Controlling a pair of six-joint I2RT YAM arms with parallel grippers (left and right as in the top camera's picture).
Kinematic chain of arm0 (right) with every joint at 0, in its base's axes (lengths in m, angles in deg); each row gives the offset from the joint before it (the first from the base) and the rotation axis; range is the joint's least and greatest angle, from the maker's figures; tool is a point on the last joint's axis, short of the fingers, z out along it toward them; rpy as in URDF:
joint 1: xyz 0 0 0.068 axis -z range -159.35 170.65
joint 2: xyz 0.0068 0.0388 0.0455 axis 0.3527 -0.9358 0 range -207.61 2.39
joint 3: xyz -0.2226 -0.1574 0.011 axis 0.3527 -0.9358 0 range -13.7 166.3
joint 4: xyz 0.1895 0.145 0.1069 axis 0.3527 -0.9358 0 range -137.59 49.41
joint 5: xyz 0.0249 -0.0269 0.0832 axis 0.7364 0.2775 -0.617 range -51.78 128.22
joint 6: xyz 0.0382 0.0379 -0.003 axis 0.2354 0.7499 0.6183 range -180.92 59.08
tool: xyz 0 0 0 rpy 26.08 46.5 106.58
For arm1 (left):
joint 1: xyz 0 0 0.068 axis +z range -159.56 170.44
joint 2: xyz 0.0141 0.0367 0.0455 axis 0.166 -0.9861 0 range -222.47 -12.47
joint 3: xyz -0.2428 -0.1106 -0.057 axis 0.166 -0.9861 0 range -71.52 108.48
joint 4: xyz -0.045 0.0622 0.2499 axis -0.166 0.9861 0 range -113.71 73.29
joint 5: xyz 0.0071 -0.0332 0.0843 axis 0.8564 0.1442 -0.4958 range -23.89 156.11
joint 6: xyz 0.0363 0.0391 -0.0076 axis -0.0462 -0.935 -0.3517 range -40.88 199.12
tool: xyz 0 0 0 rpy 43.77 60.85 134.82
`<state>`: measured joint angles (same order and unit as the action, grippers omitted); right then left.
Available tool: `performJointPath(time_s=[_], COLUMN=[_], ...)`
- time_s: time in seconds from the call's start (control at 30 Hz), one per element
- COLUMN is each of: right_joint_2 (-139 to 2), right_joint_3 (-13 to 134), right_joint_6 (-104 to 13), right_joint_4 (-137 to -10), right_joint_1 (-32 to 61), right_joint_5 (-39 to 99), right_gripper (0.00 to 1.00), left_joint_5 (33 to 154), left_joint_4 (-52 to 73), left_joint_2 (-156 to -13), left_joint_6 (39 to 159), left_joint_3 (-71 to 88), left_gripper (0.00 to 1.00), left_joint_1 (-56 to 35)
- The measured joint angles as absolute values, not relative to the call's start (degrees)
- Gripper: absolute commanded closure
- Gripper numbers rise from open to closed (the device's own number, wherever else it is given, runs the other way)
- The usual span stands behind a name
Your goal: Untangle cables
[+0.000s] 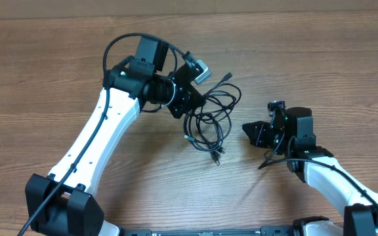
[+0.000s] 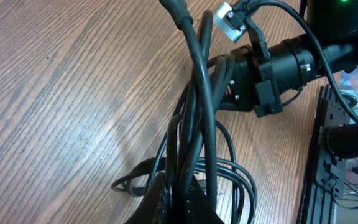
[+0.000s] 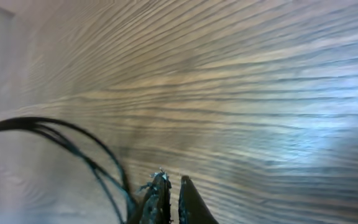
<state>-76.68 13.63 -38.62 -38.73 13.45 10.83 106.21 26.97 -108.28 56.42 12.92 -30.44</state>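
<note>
Cables: one loose tangle of thin black cords (image 1: 213,117) hanging from the left gripper above the wood, with its loops overlapping.
Plug ends: one (image 1: 227,77) sticks out of the tangle's far side, one (image 1: 217,157) out of its near side, and a third (image 1: 188,137) lies at its left edge.
Left gripper: at the tangle's left edge (image 1: 195,106), with the jaws closed on a bunch of strands.
Left wrist view: several strands (image 2: 194,124) run together up and away from the jaws at the bottom edge, and looser loops hang in the air on either side of them.
Right gripper: to the right of the tangle (image 1: 248,129) and apart from it, tips pointing toward it. The jaws are almost together with only a thin slit between them, and nothing is held.
Right wrist view: cord loops (image 3: 61,134) arc in from the left and down beside the fingers (image 3: 160,199). Whether they touch the fingers cannot be told.
Left arm: white links (image 1: 104,128) reach toward the tangle from its near left.
Right arm: black wrist and white link (image 1: 300,141) to the near right of the tangle.
Bench: brown wood grain (image 1: 58,72) under and all around the tangle.
</note>
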Motion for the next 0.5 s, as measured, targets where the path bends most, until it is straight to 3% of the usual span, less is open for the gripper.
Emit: performJointPath(time_s=[0.13,0.27,0.4,0.5], right_joint_2=[-76.7,-76.7,-76.7,-76.7], right_joint_3=[13.6,13.6,13.6,13.6], right_joint_6=[-38.5,-38.5,-38.1,-38.2], right_joint_4=[-38.7,-37.9,-36.3,-35.0], right_joint_1=[13.4,13.4,13.4,13.4], right_joint_5=[12.4,10.1,4.9,1.0], right_gripper=[0.8,0.52,0.33,0.31], left_joint_5=[106.2,106.1,105.7,105.5], left_joint_4=[27.0,27.4,27.6,27.6], left_joint_2=[-108.3,-108.3,-108.3,-108.3], left_joint_6=[56.4,56.4,56.4,56.4], left_joint_3=[12.9,12.9,12.9,12.9], left_gripper=[0.96,0.96,0.96,0.96], left_joint_1=[-30.4,-30.4,-30.4,-30.4])
